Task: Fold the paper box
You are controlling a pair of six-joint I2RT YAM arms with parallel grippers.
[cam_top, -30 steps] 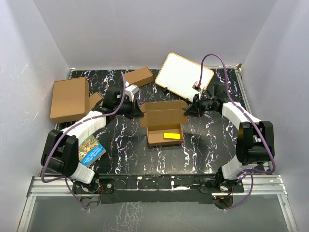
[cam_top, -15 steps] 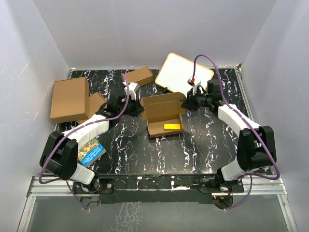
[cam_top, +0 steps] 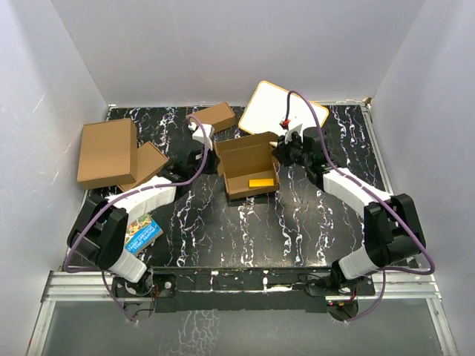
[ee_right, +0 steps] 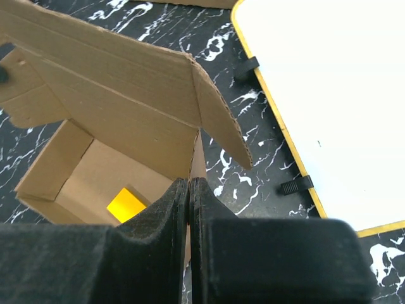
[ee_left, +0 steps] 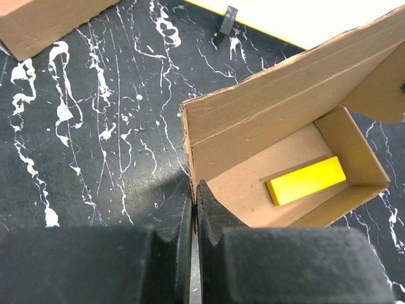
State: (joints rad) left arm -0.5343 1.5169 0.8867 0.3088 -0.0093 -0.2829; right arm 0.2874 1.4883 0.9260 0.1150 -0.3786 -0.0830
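Note:
The paper box (cam_top: 251, 176) is a brown open mailer in the middle of the table, its lid (cam_top: 246, 145) standing up at the back. A yellow block (cam_top: 261, 182) lies inside. My left gripper (cam_top: 218, 165) is shut on the left edge of the box's raised lid, seen in the left wrist view (ee_left: 195, 190) with the box (ee_left: 278, 136) and block (ee_left: 307, 180). My right gripper (cam_top: 279, 158) is shut on the right edge of the lid, seen in the right wrist view (ee_right: 189, 185) with the box (ee_right: 120, 88) and block (ee_right: 126, 204).
A white board with a wooden frame (cam_top: 280, 115) lies just behind the box, also in the right wrist view (ee_right: 329, 95). A bigger brown carton (cam_top: 107, 152) and a small brown box (cam_top: 216, 116) sit at the back left. A colourful book (cam_top: 141, 228) lies near the left arm.
Both grippers have carried the box away from the arms toward the white board. The lid is still standing up.

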